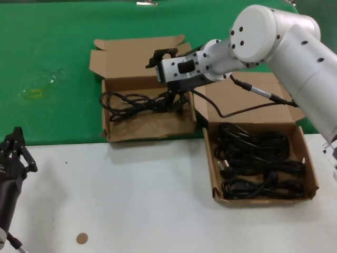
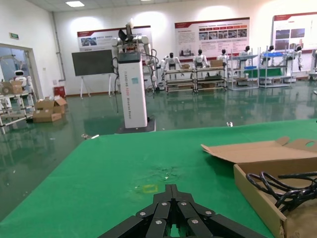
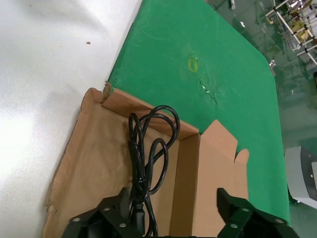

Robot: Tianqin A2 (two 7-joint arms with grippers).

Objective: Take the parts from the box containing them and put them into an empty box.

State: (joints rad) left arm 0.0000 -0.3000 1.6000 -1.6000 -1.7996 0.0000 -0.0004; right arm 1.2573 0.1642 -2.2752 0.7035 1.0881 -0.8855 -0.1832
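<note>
The smaller box (image 1: pixel 148 133) lies on the green mat with its lid (image 1: pixel 136 56) folded back, and one black cord (image 1: pixel 131 103) rests loose across its tray. My right gripper (image 1: pixel 162 83) hovers over that tray's right end, open. In the right wrist view the cord (image 3: pixel 148 148) runs along the box floor (image 3: pixel 89 163) past one of the fingers (image 3: pixel 116 208), while my right gripper (image 3: pixel 174 208) holds nothing. The larger box (image 1: pixel 311 176) to the right holds several coiled cords (image 1: pixel 258 158). My left gripper (image 1: pixel 16 147) is parked at the near left, shut (image 2: pixel 172 191).
The boxes straddle the border between the green mat (image 1: pixel 52 52) and the white table (image 1: pixel 131 200). A yellow mark (image 1: pixel 31 93) is on the mat at the left. A small brown disc (image 1: pixel 81 238) lies near the front edge. The right arm's own cable (image 1: pixel 253 103) hangs over the larger box's lid.
</note>
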